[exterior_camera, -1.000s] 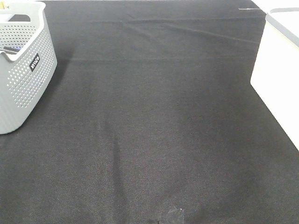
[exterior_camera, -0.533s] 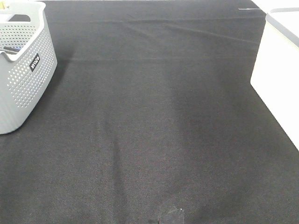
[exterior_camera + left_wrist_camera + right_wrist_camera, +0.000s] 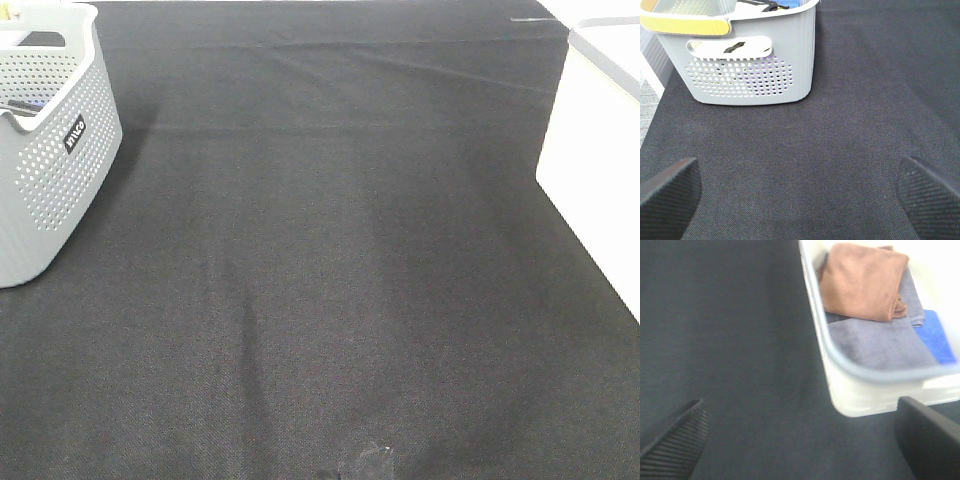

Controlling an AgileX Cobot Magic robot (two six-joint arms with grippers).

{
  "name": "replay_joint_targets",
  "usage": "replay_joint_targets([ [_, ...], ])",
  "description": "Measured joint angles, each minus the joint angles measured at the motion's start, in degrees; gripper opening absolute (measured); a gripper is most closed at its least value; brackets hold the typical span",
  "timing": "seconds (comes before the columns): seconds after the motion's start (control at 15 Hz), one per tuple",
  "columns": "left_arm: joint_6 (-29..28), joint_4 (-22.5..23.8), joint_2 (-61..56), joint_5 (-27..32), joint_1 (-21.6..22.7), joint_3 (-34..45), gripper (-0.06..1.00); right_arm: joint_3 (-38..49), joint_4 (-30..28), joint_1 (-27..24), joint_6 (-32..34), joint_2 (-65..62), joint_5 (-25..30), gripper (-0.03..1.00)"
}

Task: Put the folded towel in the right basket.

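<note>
- Here we see the black cloth (image 3: 330,250) covering the table.
- The grey perforated basket (image 3: 45,150) stands at its left edge, the white basket (image 3: 875,385) at its right.
- A folded brown towel (image 3: 860,280) lies in the white basket, atop grey and blue towels.
- Our left gripper (image 3: 800,192) and right gripper (image 3: 800,440) are both spread wide, holding nothing.

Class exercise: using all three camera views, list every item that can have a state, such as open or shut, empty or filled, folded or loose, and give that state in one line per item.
Left gripper: open, holding nothing, above bare cloth.
Right gripper: open, holding nothing, beside the white basket.
White basket: upright, holds towels.
Brown towel: folded, on top of the pile in the white basket.
Grey towel: lies flat under the brown towel.
Blue towel: partly covered, only an edge shows.
Grey perforated basket: upright, contents unclear.
</note>
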Motion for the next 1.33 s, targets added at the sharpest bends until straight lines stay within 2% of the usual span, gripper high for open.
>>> replay_joint_targets([
  [0.13, 0.0, 0.0, 0.0, 0.0, 0.0, 0.0, 0.99, 6.2, 0.9, 0.0, 0.0, -13.3, 3.0, 0.97],
  [0.4, 0.0, 0.0, 0.0, 0.0, 0.0, 0.0, 0.99, 12.1, 2.1, 0.1, -0.5, -28.3, 11.3, 0.97],
  [0.67, 0.0, -0.1, 0.0, 0.0, 0.0, 0.0, 0.99, 14.7, 3.3, 0.1, -2.3, -35.3, 18.0, 0.97],
  [0.8, 0.0, -0.2, 0.0, 0.0, 0.0, 0.0, 0.99, 15.3, 4.2, 0.1, -6.1, -35.3, 17.5, 0.97],
  [1.0, 0.0, -0.2, 0.0, 0.0, 0.0, 0.0, 0.99, 17.0, 4.4, 0.1, -6.5, -35.3, 13.6, 0.97],
  [1.33, 0.0, -0.2, 0.0, 0.0, 0.0, 0.0, 0.99, 17.1, 4.4, 0.1, -6.1, -35.3, 13.2, 0.97],
])
